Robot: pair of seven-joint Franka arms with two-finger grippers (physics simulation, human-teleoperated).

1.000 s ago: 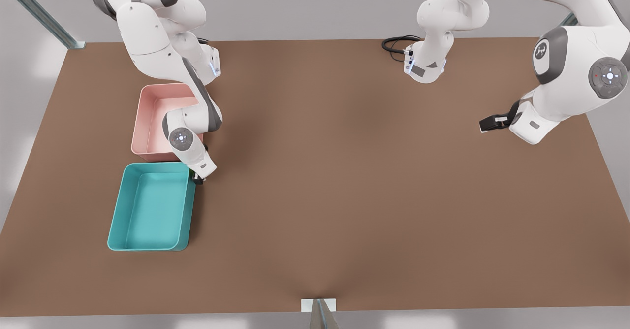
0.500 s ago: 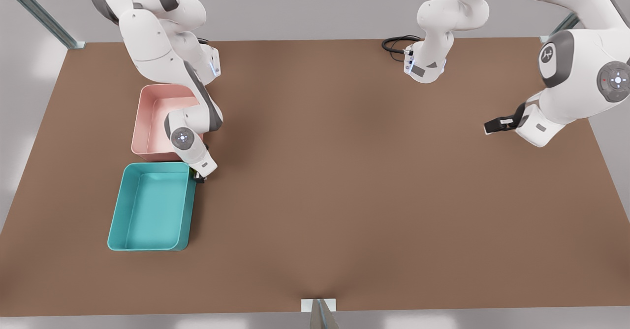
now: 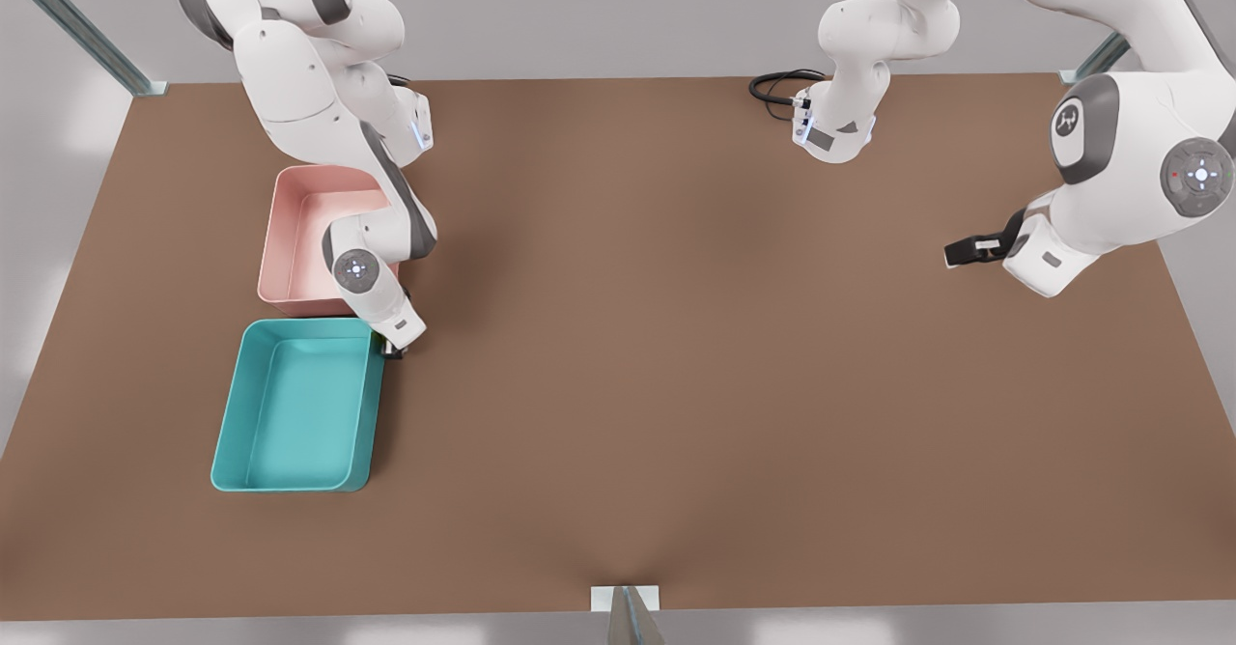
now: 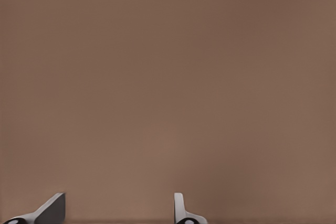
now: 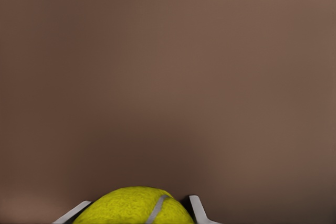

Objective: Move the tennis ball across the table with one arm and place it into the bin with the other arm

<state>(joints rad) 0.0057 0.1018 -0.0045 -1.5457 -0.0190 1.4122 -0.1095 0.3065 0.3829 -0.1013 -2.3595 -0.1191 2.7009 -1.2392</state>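
The yellow-green tennis ball [image 5: 134,207] sits between my right gripper's [image 5: 135,214] fingers, which are shut on it. In the front view this right gripper [image 3: 389,347] hangs low over the brown table [image 3: 676,355], just beside the far right corner of the teal bin [image 3: 241,404], outside its rim. The ball itself is hidden under the hand there. My left gripper [image 3: 966,254] hovers over the table at the front view's right, open with nothing between its fingers [image 4: 51,209], above bare tabletop.
A pink bin [image 3: 290,239] stands directly behind the teal one, partly covered by the right arm. A black cable [image 3: 777,85] loops at the table's far edge. A wide stretch of tabletop separates the two arms.
The left arm at the front view's right has swung a little, its gripper shifting slightly toward the table's near edge. The right gripper with the ball has stayed beside the teal bin's corner.
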